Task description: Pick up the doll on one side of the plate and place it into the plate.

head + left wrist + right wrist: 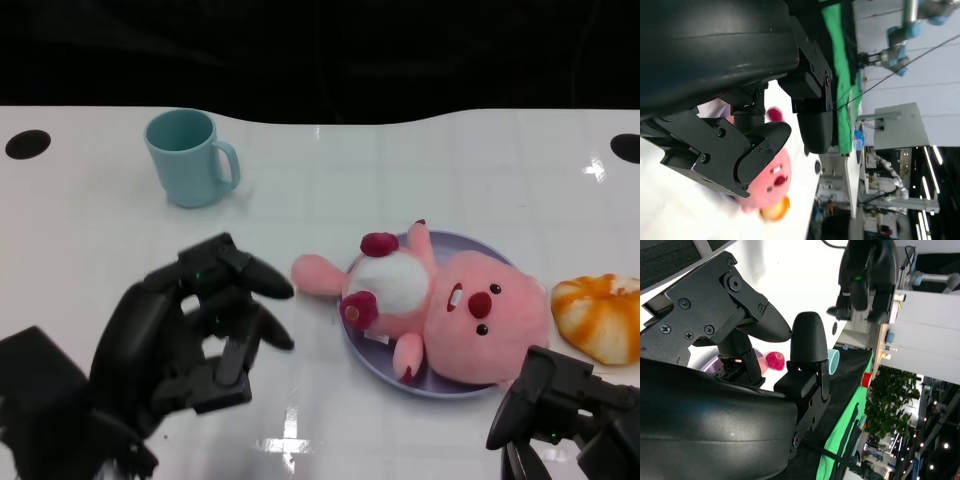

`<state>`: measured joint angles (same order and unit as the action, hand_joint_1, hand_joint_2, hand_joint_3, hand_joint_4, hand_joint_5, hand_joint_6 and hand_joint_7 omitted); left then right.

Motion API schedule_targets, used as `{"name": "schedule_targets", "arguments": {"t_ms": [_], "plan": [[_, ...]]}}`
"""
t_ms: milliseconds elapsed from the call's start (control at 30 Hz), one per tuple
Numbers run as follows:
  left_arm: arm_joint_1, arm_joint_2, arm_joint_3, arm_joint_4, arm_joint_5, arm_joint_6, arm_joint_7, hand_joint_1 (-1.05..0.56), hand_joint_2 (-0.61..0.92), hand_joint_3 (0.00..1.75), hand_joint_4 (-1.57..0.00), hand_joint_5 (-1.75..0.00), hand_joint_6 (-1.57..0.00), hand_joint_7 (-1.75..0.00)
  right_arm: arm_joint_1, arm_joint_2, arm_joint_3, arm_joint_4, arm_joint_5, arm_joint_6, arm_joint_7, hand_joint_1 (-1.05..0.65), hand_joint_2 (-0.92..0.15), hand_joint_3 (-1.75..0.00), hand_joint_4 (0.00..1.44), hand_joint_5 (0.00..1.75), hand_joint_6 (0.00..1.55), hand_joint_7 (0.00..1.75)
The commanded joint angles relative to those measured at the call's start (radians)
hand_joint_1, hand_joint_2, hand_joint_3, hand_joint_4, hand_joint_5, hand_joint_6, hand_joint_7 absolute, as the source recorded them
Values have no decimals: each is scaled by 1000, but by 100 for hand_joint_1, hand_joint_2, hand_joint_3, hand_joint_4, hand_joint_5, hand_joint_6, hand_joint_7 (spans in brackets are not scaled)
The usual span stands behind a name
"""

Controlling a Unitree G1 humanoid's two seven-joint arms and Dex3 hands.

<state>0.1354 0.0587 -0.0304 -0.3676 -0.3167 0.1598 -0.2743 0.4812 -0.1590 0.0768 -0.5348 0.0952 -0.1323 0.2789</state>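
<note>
A pink plush doll [455, 312] with a white belly lies in the lilac plate [372, 352], its tail sticking out over the plate's left rim. In the left wrist view the doll [771, 186] shows past the fingers. My left hand [195, 330] hovers to the left of the plate, fingers spread and holding nothing. At the lower right corner my right hand [565, 410] stays below the plate, fingers nearly closed and empty. The right wrist view catches a sliver of the plate [710, 365] and a dark pink bit of the doll [774, 360].
A light blue mug [188, 157] stands at the back left of the white table. An orange and white bun-shaped toy [603, 315] lies right of the plate. Black holes mark the table's far corners [27, 143].
</note>
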Motion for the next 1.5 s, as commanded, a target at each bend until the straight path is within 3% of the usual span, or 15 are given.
{"name": "schedule_targets", "arguments": {"t_ms": [33, 367, 600, 767, 1500], "plan": [[62, 10, 11, -88, -54, 105, 28, -12, 48, 136, -70, -172, -65, -143, -1, -9, -8, -1, 6, -4, -2, -22, -43, -139, 69, 175, 61, 152], [164, 22, 46, -234, -215, 373, 75, -12, 55, 133, -75, -175, -63, -153, 0, -11, -12, 0, 11, -12, 3, -22, -43, -140, 70, 175, 62, 152], [161, 4, 83, -206, -322, 478, 102, -16, 57, 116, -76, -175, -63, -159, 0, -17, -25, 8, 15, -19, 7, -21, -43, -139, 69, 174, 62, 151], [132, 15, 93, -133, -340, 495, 79, -16, 61, 110, -77, -175, -65, -162, 1, -19, -30, 15, 22, -27, 13, -21, -43, -139, 70, 174, 62, 150], [61, 50, 99, -6, -345, 497, 17, -18, 49, 127, -81, -175, -67, -169, 15, -13, -37, 19, 25, -35, 24, -15, -41, -143, 70, 175, 63, 152]]}}
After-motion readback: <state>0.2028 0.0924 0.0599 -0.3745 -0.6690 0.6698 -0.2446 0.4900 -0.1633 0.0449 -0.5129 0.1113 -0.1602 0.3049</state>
